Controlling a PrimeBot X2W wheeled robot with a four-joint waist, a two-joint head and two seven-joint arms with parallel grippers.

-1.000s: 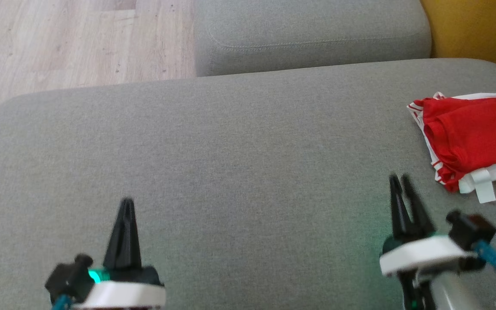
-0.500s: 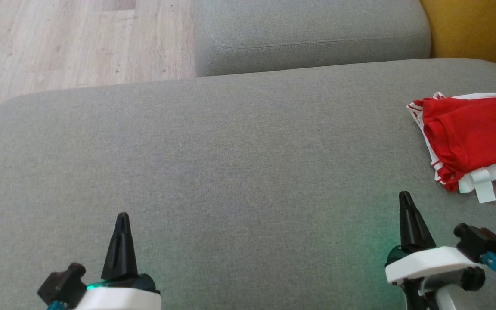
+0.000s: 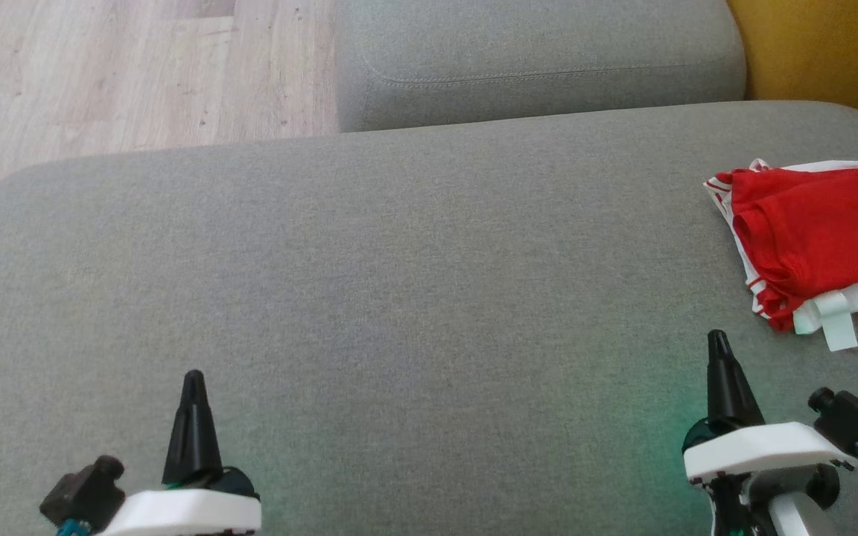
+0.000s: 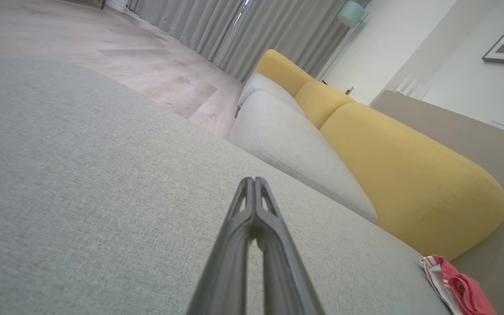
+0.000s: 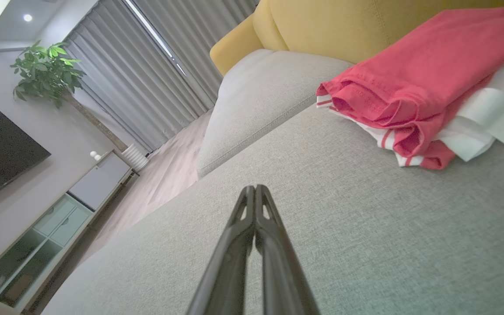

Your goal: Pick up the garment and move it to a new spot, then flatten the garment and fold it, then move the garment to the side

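The garment (image 3: 816, 242) is a red piece with white striped trim, folded into a compact stack at the far right of the grey sofa cushion (image 3: 399, 298). It also appears in the right wrist view (image 5: 414, 83) and as a small red edge in the left wrist view (image 4: 457, 286). My right gripper (image 3: 719, 342) hovers low at the lower right, shut and empty, a short way in front of the garment. My left gripper (image 3: 192, 380) sits at the lower left, shut with nothing in it, far from the garment. In both wrist views the fingers (image 4: 254, 205) (image 5: 254, 210) are pressed together.
A second grey cushion (image 3: 533, 59) lies beyond the seat. A yellow backrest (image 3: 824, 52) rises at the right. Wooden floor (image 3: 101, 74) runs past the cushion's far left edge. A TV cabinet (image 5: 55, 236) and a plant (image 5: 46, 72) stand across the room.
Both grippers have drawn back toward the bottom of the head view. The right gripper closed from partly open to shut. The garment has not moved.
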